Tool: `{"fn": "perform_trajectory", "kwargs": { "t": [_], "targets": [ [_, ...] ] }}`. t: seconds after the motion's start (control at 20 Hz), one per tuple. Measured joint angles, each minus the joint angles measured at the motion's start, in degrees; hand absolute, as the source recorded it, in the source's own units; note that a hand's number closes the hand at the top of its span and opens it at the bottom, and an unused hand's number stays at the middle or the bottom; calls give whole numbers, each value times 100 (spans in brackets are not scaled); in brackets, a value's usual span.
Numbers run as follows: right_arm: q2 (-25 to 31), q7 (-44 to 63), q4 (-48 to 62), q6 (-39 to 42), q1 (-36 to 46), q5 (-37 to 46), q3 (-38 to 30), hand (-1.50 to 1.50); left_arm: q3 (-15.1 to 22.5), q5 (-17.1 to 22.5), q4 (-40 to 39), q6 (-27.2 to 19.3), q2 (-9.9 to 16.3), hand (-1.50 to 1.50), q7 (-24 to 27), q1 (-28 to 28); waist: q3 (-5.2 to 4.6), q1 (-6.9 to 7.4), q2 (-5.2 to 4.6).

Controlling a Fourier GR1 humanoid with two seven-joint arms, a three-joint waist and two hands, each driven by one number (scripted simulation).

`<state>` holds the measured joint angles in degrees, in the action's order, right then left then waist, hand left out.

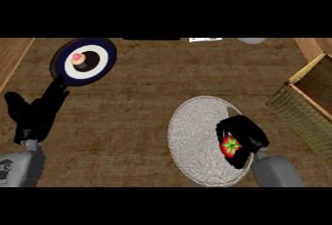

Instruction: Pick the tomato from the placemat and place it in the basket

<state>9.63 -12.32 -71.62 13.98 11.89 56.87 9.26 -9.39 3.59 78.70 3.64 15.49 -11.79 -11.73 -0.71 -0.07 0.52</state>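
The round red tomato with a green star-shaped stem cap (230, 146) sits over the right part of the oval grey speckled placemat (194, 136), inside the curl of the black right hand (247, 134). The hand's fingers wrap over the tomato from above and from the right, so only its left face and the green cap show; the hand is closed round the fruit. Whether the tomato still touches the placemat or is lifted off it cannot be told from this view. The grey right forearm (279, 172) comes in from the lower edge just right of the placemat's lower end.

The placemat lies on the brown wooden tabletop (142, 110), right of centre. Well to the right of it, at the view's right edge, stands the woven tan wicker basket (304, 110), its rim angled toward the upper right and its near wall facing the placemat; it is apart from both the hand and the mat.

On the far left, the black left hand (35, 112) is held open with its fingers straight and pointing up toward the upper right, holding nothing, at rest near the left edge, with its grey forearm (19, 165) below it. Just past its fingertips lies a round dark-blue and white plate (97, 66), carrying a small pink cupcake-like item (79, 58) near its centre. The plate is well apart from the placemat.
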Motion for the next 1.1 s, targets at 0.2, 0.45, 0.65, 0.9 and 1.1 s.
{"fn": "perform_trajectory", "kwargs": {
  "t": [0.2, 0.45, 0.65, 0.9, 1.1],
  "targets": [
    [-594, 1783, -67, -460, 213, -80, -352, 150, 3, -1, 30, 14, 19, 0, -37, 15, 37, 16, -14],
    [-852, 4132, -196, -1137, 757, -283, -166, 150, 90, -41, 17, 34, -31, 0, -13, -45, 53, 156, -27],
    [-921, 5744, -267, -1984, 1304, -733, 486, 150, 134, -26, 1, 54, -67, 0, -76, -177, 66, 255, -47],
    [-945, 6655, -688, -3363, 2099, -921, 1136, 150, 121, -13, -83, 94, -55, 0, -43, -224, 70, 296, -47],
    [-939, 7176, -889, -3886, 2807, -333, 1573, 150, 116, -52, -74, 52, -64, 0, -24, -176, 64, 228, -26]
  ]
}}
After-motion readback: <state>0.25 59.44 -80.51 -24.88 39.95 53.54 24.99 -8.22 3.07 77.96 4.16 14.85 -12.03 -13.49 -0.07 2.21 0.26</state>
